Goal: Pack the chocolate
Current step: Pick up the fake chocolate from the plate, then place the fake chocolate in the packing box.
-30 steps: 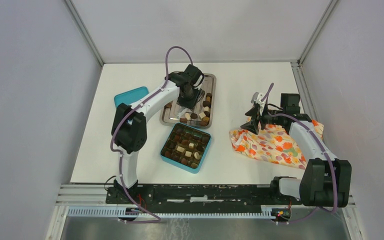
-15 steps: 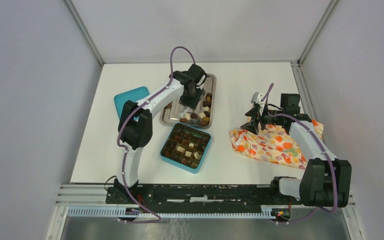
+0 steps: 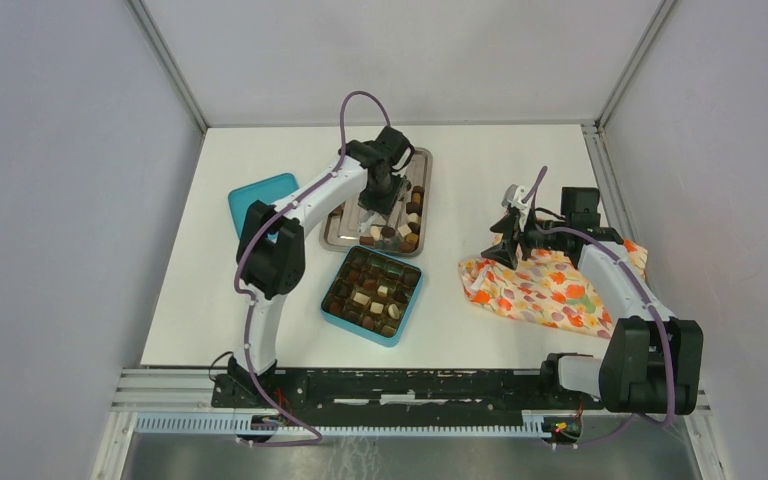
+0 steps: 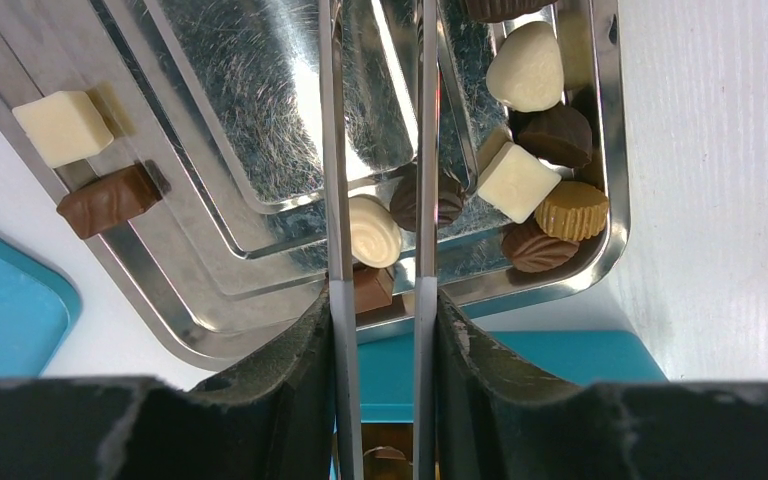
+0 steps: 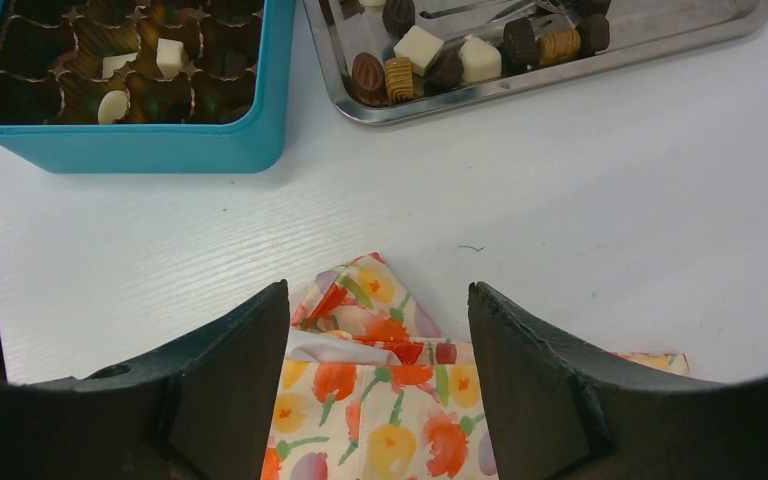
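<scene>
Chocolate pieces (image 3: 407, 228), dark, mid-brown and cream-white, lie along the near and right side of the steel tray (image 3: 343, 236). More chocolates fill the teal compartmented box (image 3: 372, 295). My left gripper (image 3: 381, 198) hangs over the tray, shut on steel tongs (image 4: 331, 150). In the left wrist view the two tong blades straddle a white round chocolate (image 4: 373, 230) and a dark one (image 4: 406, 200); the left gripper (image 4: 380, 305) pinches the blades. My right gripper (image 5: 378, 300) is open above the orange floral cloth (image 5: 380, 400), holding nothing.
The teal lid (image 3: 260, 192) lies left of the tray. The floral cloth (image 3: 550, 290) is spread at the right, under the right arm. The box (image 5: 140, 145) sits just in front of the tray (image 5: 660, 35). Grey walls close in the white table.
The left arm swung a little right and nearer over the tray, and the tong blades have drawn slightly closer together. The right arm has not moved.
</scene>
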Available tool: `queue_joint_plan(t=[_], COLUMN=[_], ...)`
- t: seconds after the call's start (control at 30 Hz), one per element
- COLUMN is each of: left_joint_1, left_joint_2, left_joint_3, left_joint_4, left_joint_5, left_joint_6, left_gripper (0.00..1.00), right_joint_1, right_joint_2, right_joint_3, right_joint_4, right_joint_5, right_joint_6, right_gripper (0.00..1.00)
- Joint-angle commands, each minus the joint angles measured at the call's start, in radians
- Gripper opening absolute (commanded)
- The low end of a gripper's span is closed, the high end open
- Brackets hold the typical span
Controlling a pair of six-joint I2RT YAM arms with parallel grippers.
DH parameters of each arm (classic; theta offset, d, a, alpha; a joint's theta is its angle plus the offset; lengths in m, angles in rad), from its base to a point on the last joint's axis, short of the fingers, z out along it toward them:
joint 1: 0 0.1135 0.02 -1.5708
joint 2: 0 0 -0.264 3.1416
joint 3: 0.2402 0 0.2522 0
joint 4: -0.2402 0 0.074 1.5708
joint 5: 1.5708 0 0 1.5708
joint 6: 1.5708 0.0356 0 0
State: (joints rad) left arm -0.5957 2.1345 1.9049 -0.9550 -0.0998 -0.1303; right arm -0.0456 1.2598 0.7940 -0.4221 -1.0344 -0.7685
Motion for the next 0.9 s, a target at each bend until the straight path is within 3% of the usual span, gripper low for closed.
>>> queue_joint_plan(t=[0.0, 0.33, 0.87], left_joint_1=[0.004, 0.002, -0.005], left_joint_2=[-0.058, -0.218, -0.652], left_joint_3=[0.041, -0.085, -0.425], left_joint_4=[-0.004, 0.019, 0.035], left_joint_5=[0.000, 0.038, 0.301], left_joint_6=[0.022, 0.003, -0.083], left_gripper=[0.12, 0.05, 0.04], right_joint_1=[0.004, 0.004, 0.004], right_joint_2=[-0.002, -0.002, -0.001], right_joint_3=[0.028, 0.028, 0.027], right_joint_4=[0.000, 0.000, 0.002], right_joint_5=[0.000, -0.001, -0.001], right_joint_6=[-0.017, -0.017, -0.017], right_gripper=[0.72, 0.72, 0.72])
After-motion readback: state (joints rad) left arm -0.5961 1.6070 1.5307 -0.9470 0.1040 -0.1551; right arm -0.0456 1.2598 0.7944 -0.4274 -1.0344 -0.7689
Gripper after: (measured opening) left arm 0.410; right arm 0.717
